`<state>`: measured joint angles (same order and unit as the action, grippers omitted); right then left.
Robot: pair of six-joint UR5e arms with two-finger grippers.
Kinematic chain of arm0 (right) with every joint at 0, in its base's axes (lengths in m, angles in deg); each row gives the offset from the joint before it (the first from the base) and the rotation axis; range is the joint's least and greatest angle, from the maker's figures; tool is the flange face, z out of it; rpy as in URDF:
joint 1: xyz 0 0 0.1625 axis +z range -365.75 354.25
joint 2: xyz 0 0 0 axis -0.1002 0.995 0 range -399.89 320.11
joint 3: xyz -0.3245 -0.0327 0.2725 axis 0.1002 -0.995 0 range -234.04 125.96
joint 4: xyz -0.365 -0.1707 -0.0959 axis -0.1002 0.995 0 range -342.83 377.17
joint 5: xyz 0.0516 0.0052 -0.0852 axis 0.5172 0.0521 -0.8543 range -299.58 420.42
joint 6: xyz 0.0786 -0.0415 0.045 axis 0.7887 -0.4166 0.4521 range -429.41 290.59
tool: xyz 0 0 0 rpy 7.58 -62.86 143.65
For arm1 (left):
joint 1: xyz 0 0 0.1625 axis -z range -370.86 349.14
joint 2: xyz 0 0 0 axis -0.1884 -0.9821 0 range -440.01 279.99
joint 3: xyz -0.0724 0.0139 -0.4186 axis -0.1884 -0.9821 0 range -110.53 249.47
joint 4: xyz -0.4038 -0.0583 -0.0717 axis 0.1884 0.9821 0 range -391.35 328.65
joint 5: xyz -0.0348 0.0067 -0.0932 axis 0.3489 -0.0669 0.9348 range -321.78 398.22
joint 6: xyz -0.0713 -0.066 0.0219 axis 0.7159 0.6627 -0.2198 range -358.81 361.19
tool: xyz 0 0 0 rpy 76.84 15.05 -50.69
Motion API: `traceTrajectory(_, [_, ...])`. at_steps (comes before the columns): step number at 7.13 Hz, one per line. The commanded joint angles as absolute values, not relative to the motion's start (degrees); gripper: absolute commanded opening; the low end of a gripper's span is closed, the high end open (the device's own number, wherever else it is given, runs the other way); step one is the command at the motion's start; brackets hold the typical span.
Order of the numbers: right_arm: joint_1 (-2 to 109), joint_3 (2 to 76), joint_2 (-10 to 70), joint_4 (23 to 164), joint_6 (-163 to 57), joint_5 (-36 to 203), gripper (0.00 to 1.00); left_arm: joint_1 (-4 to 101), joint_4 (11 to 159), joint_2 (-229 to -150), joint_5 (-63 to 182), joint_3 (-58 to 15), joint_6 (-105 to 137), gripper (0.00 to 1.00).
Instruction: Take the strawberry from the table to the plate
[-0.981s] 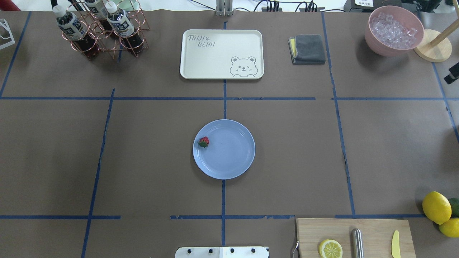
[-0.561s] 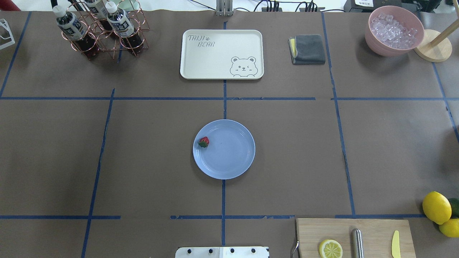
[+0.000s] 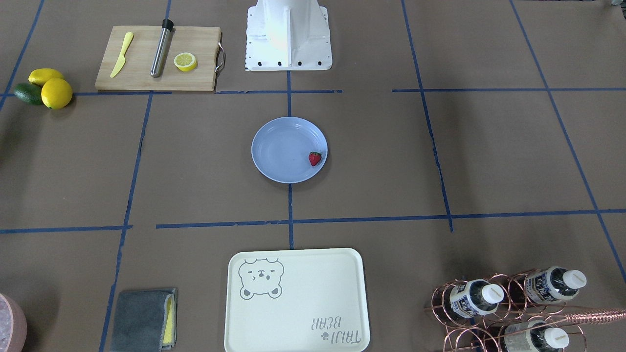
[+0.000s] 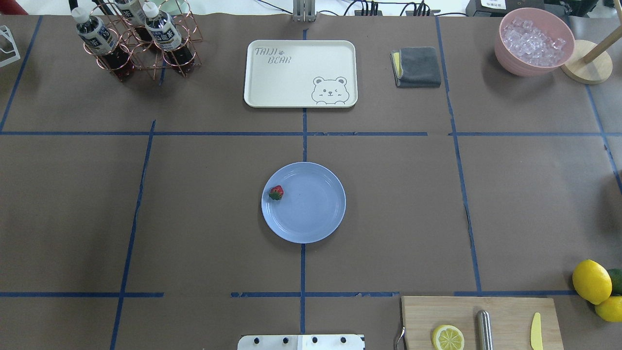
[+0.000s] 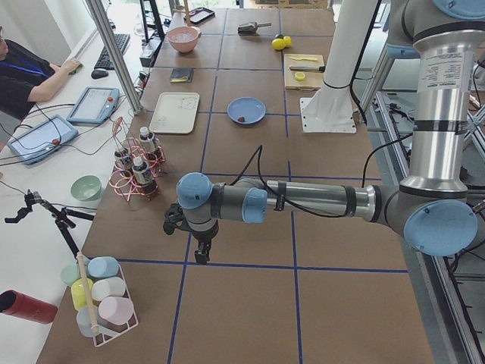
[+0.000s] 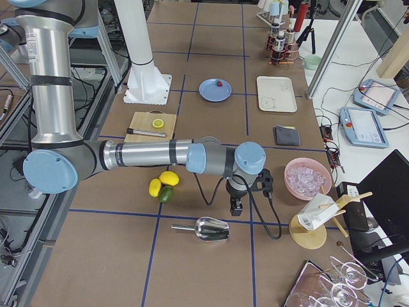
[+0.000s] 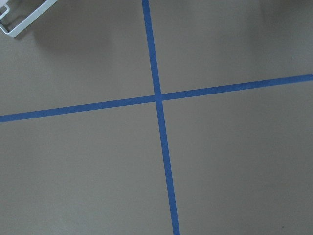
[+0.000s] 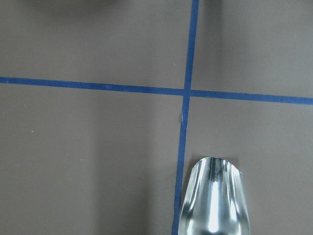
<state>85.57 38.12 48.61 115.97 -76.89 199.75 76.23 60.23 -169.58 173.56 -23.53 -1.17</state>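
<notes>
The small red strawberry [image 4: 276, 192] lies inside the light-blue plate [image 4: 311, 214], close to its left rim, at the middle of the brown taped table [image 4: 204, 204]. The front-facing view has the strawberry [image 3: 315, 158] at the right rim of the plate [image 3: 283, 156]. No gripper is near them. My left gripper [image 5: 201, 254] hangs over bare table far off at the left end, and my right gripper [image 6: 236, 206] hangs at the right end beside a metal scoop [image 6: 211, 229]. Both show only in the side views, and both are open.
A cream bear tray [image 4: 300, 73], a grey cloth [image 4: 417, 66], a pink bowl of ice [image 4: 533, 41] and a copper bottle rack [image 4: 138, 41] line the far side. A cutting board [image 4: 478, 323] and lemons [image 4: 591, 281] sit at the near right.
A dark piece of the right arm at the overhead view's right edge has left the view. The strawberry and plate have not moved.
</notes>
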Motion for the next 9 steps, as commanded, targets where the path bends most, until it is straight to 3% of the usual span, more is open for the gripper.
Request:
traceTrajectory(1, [87.2,34.7,51.4,107.7,-76.7,201.0,1.0,77.1,60.1,-169.5,173.5,-23.5,-1.2,1.0])
traceTrajectory(9, [88.3,34.6,52.1,105.2,-74.8,201.1,1.0,77.3,60.1,-169.5,173.5,-23.6,-1.1,1.0])
